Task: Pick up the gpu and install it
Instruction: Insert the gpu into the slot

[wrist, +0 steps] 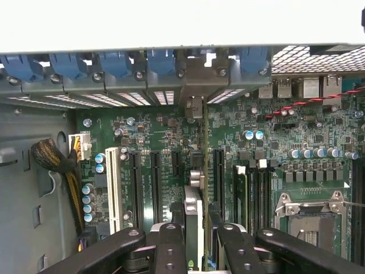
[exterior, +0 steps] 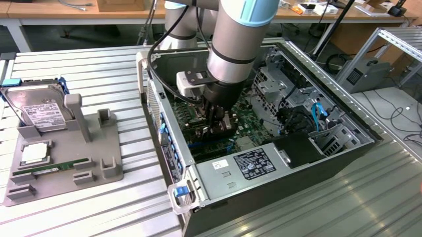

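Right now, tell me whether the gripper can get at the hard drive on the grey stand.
Probably not directly: the gripper sits deep in the computer case, shut on the gpu, and the case wall stands between it and the hard drive.

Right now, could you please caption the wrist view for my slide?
The gripper holds the gpu edge-on over the motherboard inside the computer case.

The gpu (wrist: 194,212) stands on edge inside the open computer case (exterior: 343,143). It is a thin dark card seen edge-on, clamped between the fingers of the pincer (wrist: 198,229). It is lined up along the motherboard's expansion slots (wrist: 154,182), with its silver bracket end toward the blue-clipped rear openings. Whether it is seated cannot be told.
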{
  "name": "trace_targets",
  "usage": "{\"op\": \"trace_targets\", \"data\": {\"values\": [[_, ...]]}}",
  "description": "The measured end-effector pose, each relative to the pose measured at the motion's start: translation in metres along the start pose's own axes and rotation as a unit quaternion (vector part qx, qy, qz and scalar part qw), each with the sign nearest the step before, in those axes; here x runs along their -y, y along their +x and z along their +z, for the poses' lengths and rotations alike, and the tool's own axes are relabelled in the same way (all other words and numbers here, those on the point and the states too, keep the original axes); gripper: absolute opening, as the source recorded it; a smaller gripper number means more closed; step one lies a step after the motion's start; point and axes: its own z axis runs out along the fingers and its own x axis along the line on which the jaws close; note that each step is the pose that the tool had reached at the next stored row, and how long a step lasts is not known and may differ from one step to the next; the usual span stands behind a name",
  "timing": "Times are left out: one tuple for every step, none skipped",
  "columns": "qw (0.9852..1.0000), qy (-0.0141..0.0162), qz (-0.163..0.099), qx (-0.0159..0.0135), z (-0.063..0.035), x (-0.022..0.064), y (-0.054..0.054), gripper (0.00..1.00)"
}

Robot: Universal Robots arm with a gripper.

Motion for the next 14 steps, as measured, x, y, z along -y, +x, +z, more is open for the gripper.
{"op": "trace_targets", "data": {"values": [[1.0, 0.0, 0.0, 0.0001, 0.0001, 0.0, 0.0, 0.27], [1.0, 0.0001, 0.0, 0.0002, 0.0002, 0.0, 0.0, 0.27], [1.0, 0.0001, 0.0, 0.0002, 0.0002, 0.0, 0.0, 0.27], [1.0, 0.0001, 0.0, 0.0002, 0.0002, 0.0, 0.0, 0.27], [1.0, 0.0001, 0.0, 0.0002, 0.0002, 0.0, 0.0, 0.27], [1.0, 0.0001, -0.002, 0.0002, 0.0002, 0.0, 0.0, 0.27], [1.0, 0.0, -0.005, 0.0002, 0.0002, 0.0, 0.0, 0.27], [1.0, -0.0001, -0.009, 0.0002, 0.0002, 0.0, 0.0, 0.27], [0.9999, -0.0002, -0.013, 0.0001, 0.0002, 0.0, 0.0, 0.27], [0.9999, -0.0003, -0.017, 0.0, 0.0002, 0.0, 0.0, 0.27], [0.9999, -0.0003, -0.017, 0.0, 0.0003, 0.0, -0.0001, 0.27], [0.9999, -0.0003, -0.017, 0.0, 0.0003, 0.0, -0.0001, 0.27], [0.9999, -0.0003, -0.017, 0.0, 0.0002, 0.0, -0.0001, 0.27], [0.9999, -0.0004, -0.017, -0.0001, 0.0003, 0.0, -0.0001, 0.27]]}}
